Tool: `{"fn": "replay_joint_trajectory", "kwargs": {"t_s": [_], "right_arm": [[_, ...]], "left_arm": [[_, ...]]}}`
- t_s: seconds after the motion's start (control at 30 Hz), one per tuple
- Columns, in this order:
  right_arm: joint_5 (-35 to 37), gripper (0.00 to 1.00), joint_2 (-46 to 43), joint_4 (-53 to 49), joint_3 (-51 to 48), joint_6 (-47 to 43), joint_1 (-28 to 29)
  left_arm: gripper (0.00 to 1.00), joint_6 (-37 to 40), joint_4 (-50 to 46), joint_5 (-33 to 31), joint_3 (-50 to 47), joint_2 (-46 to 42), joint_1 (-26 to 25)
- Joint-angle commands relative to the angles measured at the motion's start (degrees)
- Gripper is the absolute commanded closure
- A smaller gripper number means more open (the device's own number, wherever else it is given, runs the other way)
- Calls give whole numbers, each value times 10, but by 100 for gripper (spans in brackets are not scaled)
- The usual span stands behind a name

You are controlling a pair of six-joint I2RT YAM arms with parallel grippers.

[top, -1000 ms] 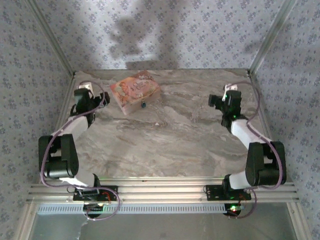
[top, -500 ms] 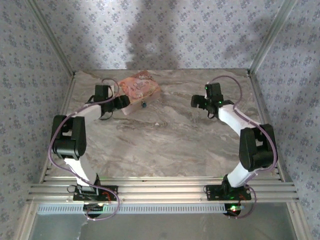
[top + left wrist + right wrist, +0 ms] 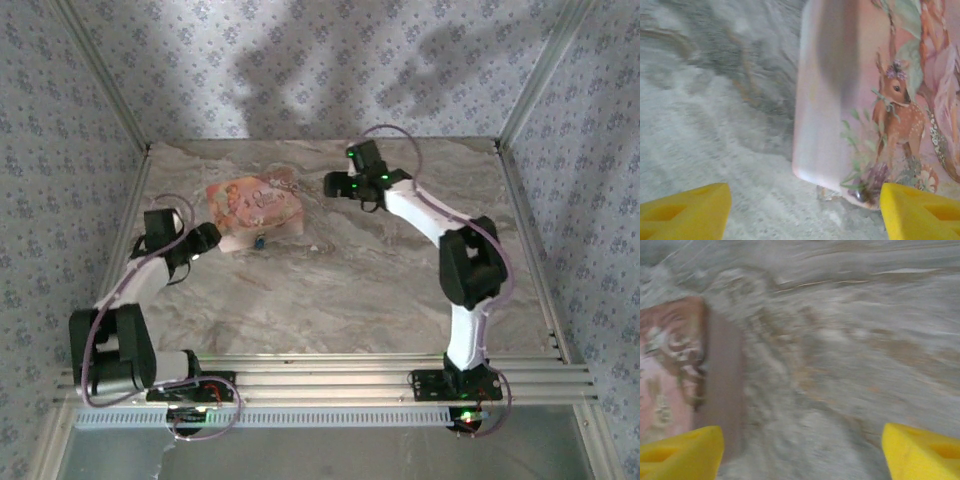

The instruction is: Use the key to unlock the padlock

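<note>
Pink, floral-printed rectangular box [image 3: 255, 207] lies flat on the grey-beige marbled tabletop [image 3: 380, 280], in the far left part of the surface. The tiny dark blue-green padlock [image 3: 259, 241] sits against the box's near side wall, at about the middle of that wall, just above the tabletop.

Left gripper [image 3: 208, 238]: positioned just beside the left end of the box, pointing toward it. In the left wrist view the left gripper [image 3: 802, 215] has its yellow fingers [image 3: 687, 210] spread wide. The gap between them is empty. A rounded corner of the box [image 3: 860, 100], printed with a fawn, lies just ahead of them. A small dark detail at that corner is too blurred to identify.

Right gripper [image 3: 330, 184]: positioned near the far right corner of the box, apart from it. In the right wrist view the right gripper [image 3: 801, 455] also has its yellow fingers [image 3: 922, 450] spread wide and grips nothing. The box edge [image 3: 670, 375] appears at the left, with bare marbled tabletop [image 3: 850, 340] ahead. This view is heavily blurred.
</note>
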Motion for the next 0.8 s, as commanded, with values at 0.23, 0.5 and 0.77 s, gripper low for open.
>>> {"fn": "replay_joint_trajectory", "kwargs": {"t_s": [0.23,0.5,0.77], "right_arm": [[-73,27,162,-43,176,37,104],[-57,37,112,-46,89,40,91],[-35,38,12,-22,-76,51,40]], "left_arm": [[21,-23,75,96,7,41,3],[37,-50,125,185,44,146,-29],[38,-53,107,170,141,232,-148]]}}
